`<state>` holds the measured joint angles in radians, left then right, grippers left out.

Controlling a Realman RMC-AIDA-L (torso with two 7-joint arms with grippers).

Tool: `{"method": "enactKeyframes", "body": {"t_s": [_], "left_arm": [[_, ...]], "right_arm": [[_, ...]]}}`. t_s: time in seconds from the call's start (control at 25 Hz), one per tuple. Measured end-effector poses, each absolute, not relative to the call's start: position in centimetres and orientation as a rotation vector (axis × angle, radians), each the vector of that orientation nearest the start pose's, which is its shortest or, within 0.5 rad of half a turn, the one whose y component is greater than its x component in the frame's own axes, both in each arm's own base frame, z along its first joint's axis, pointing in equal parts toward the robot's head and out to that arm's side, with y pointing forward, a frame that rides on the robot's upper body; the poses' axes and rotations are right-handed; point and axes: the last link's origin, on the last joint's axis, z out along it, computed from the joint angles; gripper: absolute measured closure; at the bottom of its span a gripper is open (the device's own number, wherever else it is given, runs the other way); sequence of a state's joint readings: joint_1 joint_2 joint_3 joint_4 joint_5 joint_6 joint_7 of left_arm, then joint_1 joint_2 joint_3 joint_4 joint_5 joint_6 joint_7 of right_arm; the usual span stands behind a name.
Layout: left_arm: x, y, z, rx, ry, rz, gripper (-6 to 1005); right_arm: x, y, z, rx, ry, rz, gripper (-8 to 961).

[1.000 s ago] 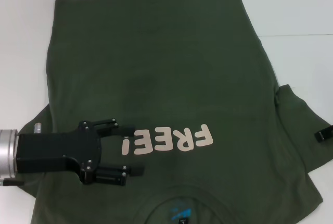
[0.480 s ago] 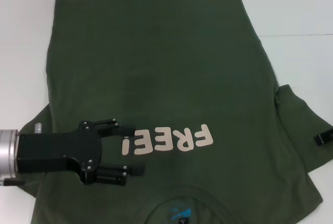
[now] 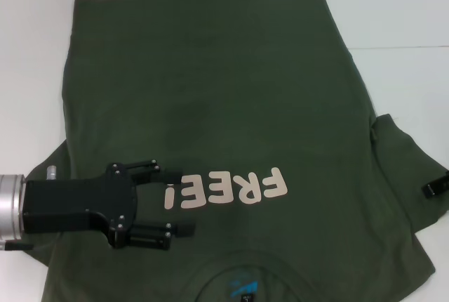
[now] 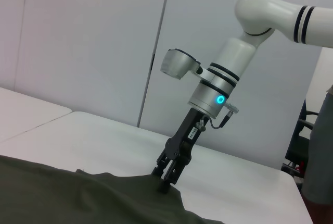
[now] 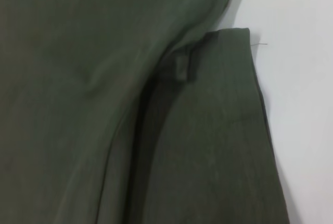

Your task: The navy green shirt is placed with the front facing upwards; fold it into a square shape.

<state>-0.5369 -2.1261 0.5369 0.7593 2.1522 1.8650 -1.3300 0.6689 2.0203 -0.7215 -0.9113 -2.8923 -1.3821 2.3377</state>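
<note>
The dark green shirt (image 3: 210,91) lies spread face up on the white table, with pale letters (image 3: 228,188) across the chest and a teal label (image 3: 242,288) in the collar at the near edge. My left gripper (image 3: 179,201) is open over the shirt's near left part, just left of the letters, with nothing between its fingers. Only a black tip of my right gripper (image 3: 436,186) shows at the right sleeve's edge. In the left wrist view, the right gripper (image 4: 166,182) points down with its fingers open at the cloth (image 4: 78,198), which rises to a small peak there.
White table (image 3: 400,7) surrounds the shirt on the far and right sides. The right wrist view shows the sleeve hem (image 5: 208,130) folded beside the body cloth, with bare table (image 5: 302,78) next to it. A wall stands behind the table.
The right gripper's tip at the sleeve has shifted slightly nearer and inward. The left gripper and the shirt look the same.
</note>
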Motion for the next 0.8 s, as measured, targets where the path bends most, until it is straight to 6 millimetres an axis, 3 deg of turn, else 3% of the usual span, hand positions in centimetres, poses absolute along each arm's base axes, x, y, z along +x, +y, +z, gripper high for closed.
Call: {"method": "enactKeyframes", "body": {"t_s": [0.4,0.8], "left_arm": [[-24.48,29.89,0.80,-2.905,-0.466,-0.817,124],[-24.49,30.10,0.84,-2.898,-0.464,-0.809,128]], "right_arm": [[31.95,37.40,6.98,-2.185,1.362,-0.416,446],[31.40,37.95,7.43,-2.187,1.334,-0.420,621]]}}
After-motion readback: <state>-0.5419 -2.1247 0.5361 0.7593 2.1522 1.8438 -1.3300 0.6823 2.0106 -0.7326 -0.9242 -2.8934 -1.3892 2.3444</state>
